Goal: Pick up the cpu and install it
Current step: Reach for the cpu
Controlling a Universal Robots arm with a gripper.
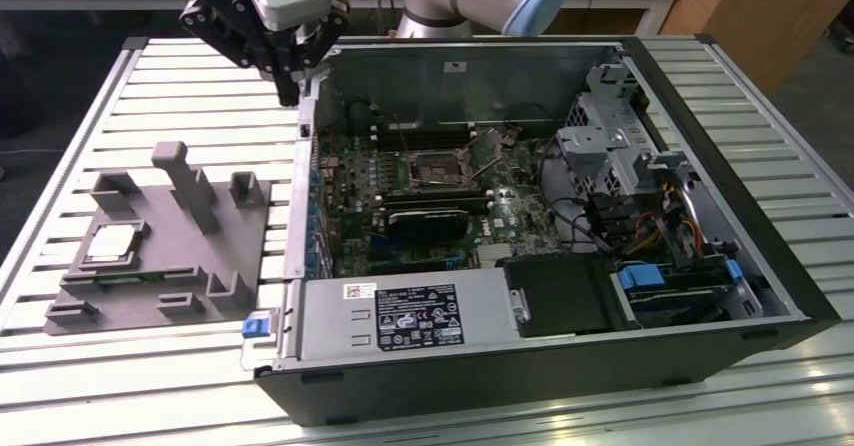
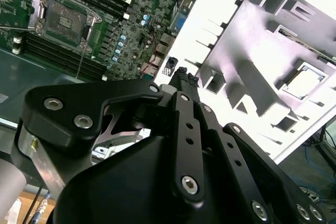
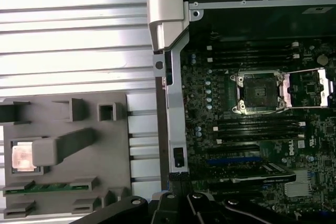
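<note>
While the cpu point(image 1: 114, 243) lies on the fixture point(image 1: 187, 228), the tool point(image 1: 288, 96), closed and empty, points down over the case wall point(image 1: 307, 156).

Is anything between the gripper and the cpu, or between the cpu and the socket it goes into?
The cpu lies bare on top. The fixture's upright blocks stand between it and the gripper, which hangs near the case wall. That wall also separates the cpu from the open socket.
</note>
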